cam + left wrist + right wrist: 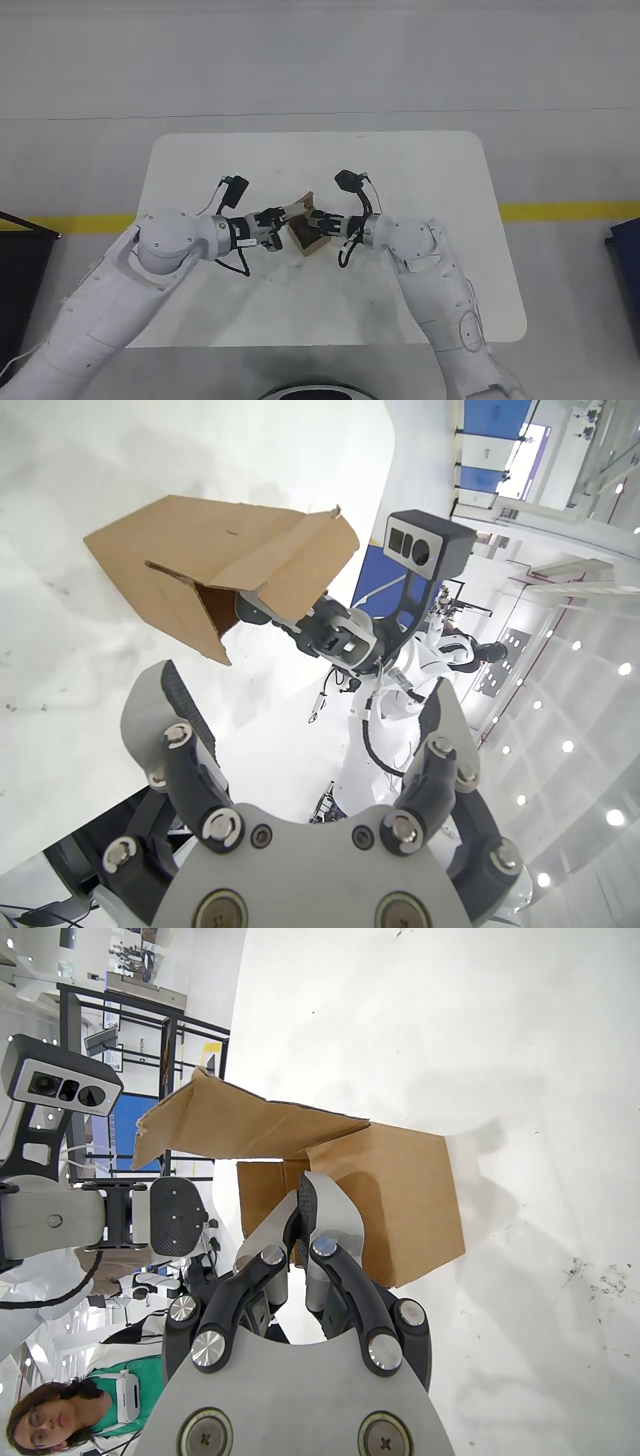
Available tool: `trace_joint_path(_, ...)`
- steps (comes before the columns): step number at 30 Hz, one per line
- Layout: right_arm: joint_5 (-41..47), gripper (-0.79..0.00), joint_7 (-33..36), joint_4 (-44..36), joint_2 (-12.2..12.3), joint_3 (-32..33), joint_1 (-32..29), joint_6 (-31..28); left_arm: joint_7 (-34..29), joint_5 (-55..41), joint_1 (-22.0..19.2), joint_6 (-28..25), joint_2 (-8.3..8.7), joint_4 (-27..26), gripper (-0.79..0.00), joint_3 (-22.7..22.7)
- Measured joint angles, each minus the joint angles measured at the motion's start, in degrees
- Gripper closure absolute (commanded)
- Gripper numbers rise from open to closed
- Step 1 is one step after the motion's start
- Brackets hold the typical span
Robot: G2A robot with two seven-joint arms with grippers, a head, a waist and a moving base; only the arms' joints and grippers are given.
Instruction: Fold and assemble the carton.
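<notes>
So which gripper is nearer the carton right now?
Right. The right gripper is shut on a panel of the carton, so it is in contact. The left gripper is open and faces the carton from the opposite side, with a gap visible between them.

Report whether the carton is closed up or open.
Open. One flap of the carton sticks outward, and the left wrist view shows its dark inside through a gap. The right end effector pinches one wall.

Brown carton [305,240] at middle of white table [420,180], flanked closely by left tool [272,221] and right tool [322,222]. Yellow stripe [570,211] on floor [300,60] either side.
</notes>
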Motion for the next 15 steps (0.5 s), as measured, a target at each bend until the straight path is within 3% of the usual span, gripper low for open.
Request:
trace_joint_path(8,8.82,0.000,-1.77,-8.52,1.71,7.52,-8.13,-9.36,1.42,1.05,-2.69,-0.67,-1.39,2.53,-0.785,2.76)
trace_joint_path(12,8.62,0.000,-4.30,-9.16,2.28,9.84,-10.05,-7.34,1.81,3.20,-3.69,-1.17,-1.85,2.74,-0.785,3.94)
trace_joint_path(15,6.33,0.000,-5.02,-5.10,2.32,7.95,-7.25,-3.12,1.78,5.08,-4.47,-2.03,-2.28,2.68,-0.785,5.22)
